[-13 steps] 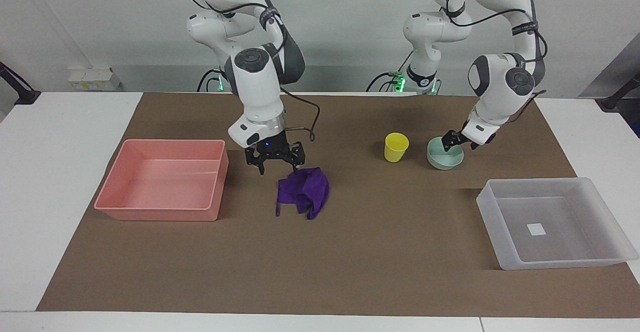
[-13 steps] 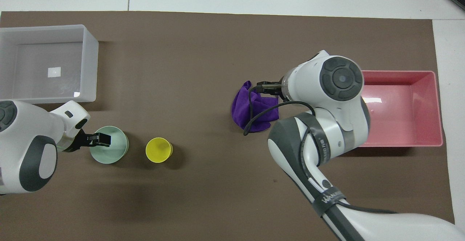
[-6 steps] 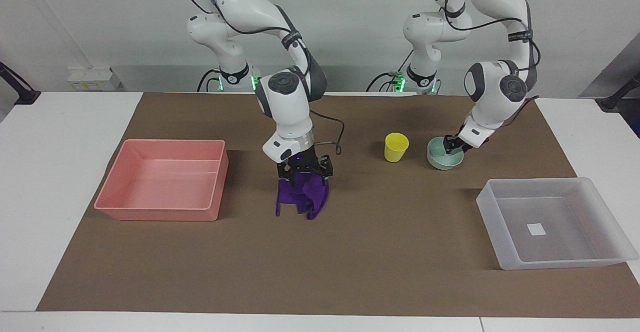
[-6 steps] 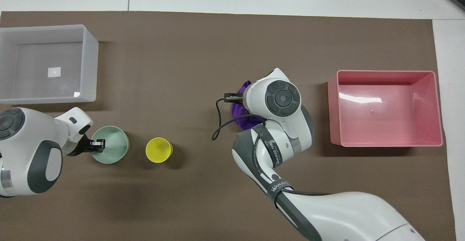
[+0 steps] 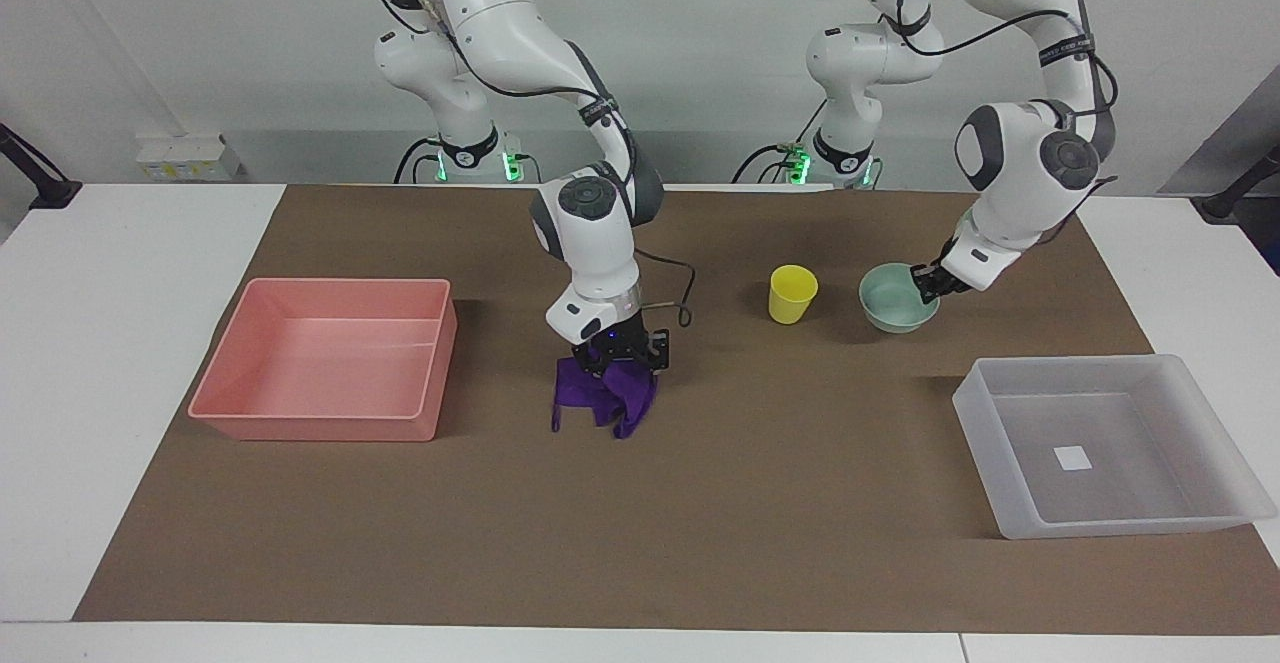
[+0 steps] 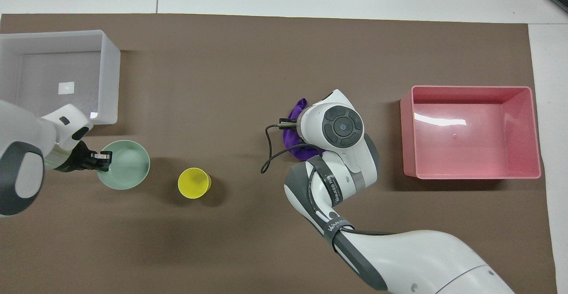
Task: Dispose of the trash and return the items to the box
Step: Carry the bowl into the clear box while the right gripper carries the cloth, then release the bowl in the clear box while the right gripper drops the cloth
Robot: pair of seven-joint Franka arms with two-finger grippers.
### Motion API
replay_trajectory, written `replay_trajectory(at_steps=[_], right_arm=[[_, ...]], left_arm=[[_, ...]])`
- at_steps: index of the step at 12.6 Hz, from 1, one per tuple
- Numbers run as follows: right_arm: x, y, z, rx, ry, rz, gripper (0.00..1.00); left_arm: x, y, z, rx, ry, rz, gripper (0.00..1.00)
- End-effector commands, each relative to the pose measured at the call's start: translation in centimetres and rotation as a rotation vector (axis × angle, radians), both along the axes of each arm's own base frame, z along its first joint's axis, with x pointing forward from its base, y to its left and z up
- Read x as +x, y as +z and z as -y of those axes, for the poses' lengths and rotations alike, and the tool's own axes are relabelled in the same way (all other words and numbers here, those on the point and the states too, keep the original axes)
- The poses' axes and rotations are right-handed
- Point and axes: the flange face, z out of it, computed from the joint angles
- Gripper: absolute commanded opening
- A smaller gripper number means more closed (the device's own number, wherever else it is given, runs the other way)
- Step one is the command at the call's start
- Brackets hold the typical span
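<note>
1. I read the brown mat as a clock dial seen from overhead, with 12 pointing away from the robots.
2. The yellow plastic cup is nearest to the robots. It stands upright on the mat at about 8 o'clock, and nothing touches it.
3. Just beside the cup, toward the left arm's end at roughly 9 o'clock, is the pale mint-green bowl. The left gripper is clamped tight on the bowl's rim, on the edge that faces away from the cup. I cannot tell whether the bowl sits flat on the mat or is just clear of it.
4. Near the middle of the dial lies the deep-purple cloth rag, bunched up with a thin strip hanging at one side. The right gripper is down on top of the rag and pointing straight down. I cannot tell whether it has a grip on the cloth.
5. At 3 o'clock, toward the right arm's end, is the pink rectangular bin, well apart from the rag.
6. Farthest out, at about 10 o'clock, is the translucent whitish box. It has a small white square on its floor and lies farther from the robots than the bowl.
</note>
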Motion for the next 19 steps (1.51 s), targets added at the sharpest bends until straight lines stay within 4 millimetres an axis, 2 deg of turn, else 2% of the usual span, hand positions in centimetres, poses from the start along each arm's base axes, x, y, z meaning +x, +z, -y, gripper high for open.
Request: replay_trajectory(at_steps=[1,2,3,4,7,8,9,11,13,15,17,18,19], right_arm=[[0.1,0.3,0.7,-0.002,-0.017,-0.007,0.0],[0.3,0.9,0.7,-0.01,-0.018,-0.025,0.0],[0.5,2.0,1.0,-0.015,-0.022,-0.035,0.0],[0.8,3.9,1.6,-0.011,-0.032,-0.03,0.0],[1.1,9.6,4.1,-0.002,-0.067,-0.032,0.0],[0.9,11.9,5.1,0.003,-0.079,-0.03,0.0],[0.4,14.7,6.6,0.008,-0.096,-0.029,0.0],[-0.4,20.2,10.3,0.021,-0.136,-0.012,0.0],[-1.1,24.6,15.3,0.028,-0.189,0.011,0.0],[-1.1,26.5,20.8,0.008,-0.195,0.021,0.0],[-1.3,27.4,25.9,-0.078,-0.146,0.029,0.0],[-1.2,27.3,27.9,-0.129,-0.117,0.031,0.0],[-1.3,26.8,30.1,-0.147,-0.102,0.023,0.0]], left_arm=[[2.9,7.4,-2.7,-0.034,0.033,0.005,0.0],[4.7,9.7,-4.4,-0.034,0.058,0.024,0.0],[6.8,10.7,-6.4,-0.032,0.085,0.044,0.0],[8.8,11.1,-8.8,-0.031,0.12,0.071,0.0],[14.7,8.6,-14.7,-0.026,0.21,0.176,0.0],[16.3,7.4,-16.1,-0.015,0.226,0.242,0.0],[17.5,5.4,-18.3,-0.003,0.253,0.295,0.0],[18.9,1.7,-18.8,0.007,0.257,0.316,0.0],[19.4,-1.8,-19.0,0.006,0.269,0.283,0.0],[19.4,-4.4,-19.3,0.003,0.264,0.248,0.0],[19.4,-6.4,-19.3,0.0,0.266,0.219,0.0],[19.4,-6.6,-19.6,-0.001,0.279,0.217,0.19],[19.5,-6.6,-19.7,0.0,0.279,0.228,0.7]])
